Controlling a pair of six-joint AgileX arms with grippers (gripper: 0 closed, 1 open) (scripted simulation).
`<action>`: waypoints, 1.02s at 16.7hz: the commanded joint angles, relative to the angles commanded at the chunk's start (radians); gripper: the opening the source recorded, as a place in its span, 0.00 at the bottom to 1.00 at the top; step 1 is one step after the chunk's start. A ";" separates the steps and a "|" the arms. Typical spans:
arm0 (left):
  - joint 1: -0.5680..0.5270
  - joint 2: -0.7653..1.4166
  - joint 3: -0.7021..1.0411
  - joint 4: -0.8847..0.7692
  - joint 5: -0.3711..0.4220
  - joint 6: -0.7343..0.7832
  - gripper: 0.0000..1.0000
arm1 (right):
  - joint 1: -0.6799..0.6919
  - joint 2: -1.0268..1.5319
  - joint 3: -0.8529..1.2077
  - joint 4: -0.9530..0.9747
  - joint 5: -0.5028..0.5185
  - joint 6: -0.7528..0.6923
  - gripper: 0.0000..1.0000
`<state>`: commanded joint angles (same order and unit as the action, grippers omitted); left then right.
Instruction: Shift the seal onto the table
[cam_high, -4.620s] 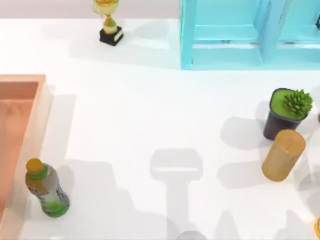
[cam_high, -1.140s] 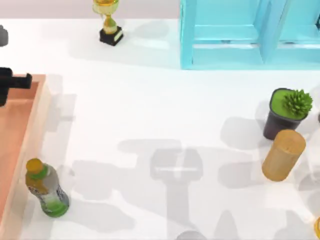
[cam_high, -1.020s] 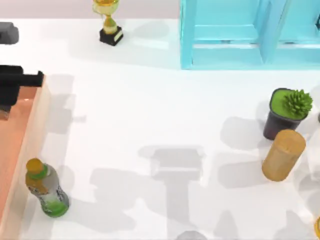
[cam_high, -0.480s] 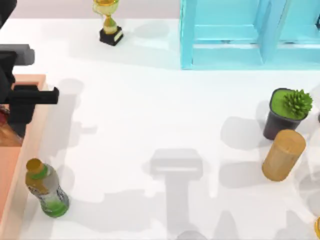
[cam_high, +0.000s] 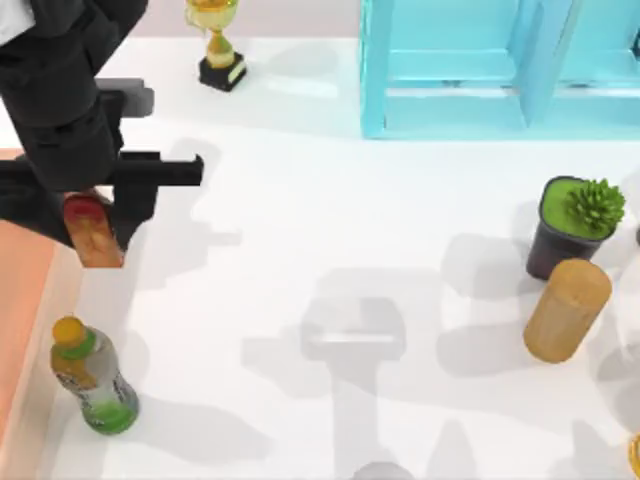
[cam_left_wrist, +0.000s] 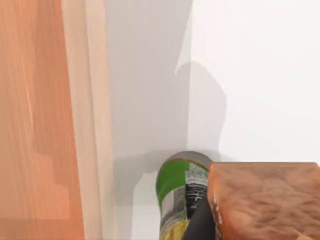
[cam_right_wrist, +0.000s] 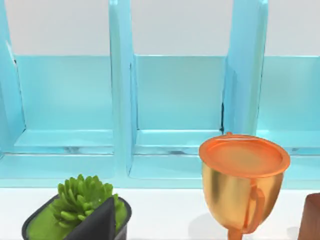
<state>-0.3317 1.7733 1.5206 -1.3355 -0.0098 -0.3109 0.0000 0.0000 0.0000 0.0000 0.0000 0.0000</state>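
The seal (cam_high: 96, 240), a tan-orange block with a red rounded top, hangs in my left gripper (cam_high: 90, 218), which is shut on it. It is held above the right rim of the wooden tray (cam_high: 20, 300), where the tray meets the white table (cam_high: 300, 230). In the left wrist view the seal's wooden body (cam_left_wrist: 265, 200) is close up, with the tray (cam_left_wrist: 35, 125) and the table (cam_left_wrist: 260, 75) below it. A dark fingertip (cam_right_wrist: 100, 222) of my right gripper is in the right wrist view.
A green-and-yellow-capped bottle (cam_high: 92, 385) stands beside the tray, just nearer than the seal, also visible as the bottle (cam_left_wrist: 177, 192). A trophy (cam_high: 215, 45) and blue shelf (cam_high: 500, 70) stand at the back. A potted plant (cam_high: 575, 225) and wooden cylinder (cam_high: 567, 310) are at the right.
My left arm has come in from the left edge, moving right and toward the table with the seal lifted out of the tray. The bottle and the other things stayed put.
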 joint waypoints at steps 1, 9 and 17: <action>-0.030 0.055 0.035 0.017 0.005 -0.039 0.00 | 0.000 0.000 0.000 0.000 0.000 0.000 1.00; -0.277 0.417 0.265 0.166 0.012 -0.271 0.00 | 0.000 0.000 0.000 0.000 0.000 0.000 1.00; -0.285 0.439 0.247 0.207 0.012 -0.277 0.00 | 0.000 0.000 0.000 0.000 0.000 0.000 1.00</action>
<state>-0.6171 2.2120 1.7671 -1.1285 0.0023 -0.5882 0.0000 0.0000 0.0000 0.0000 0.0000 0.0000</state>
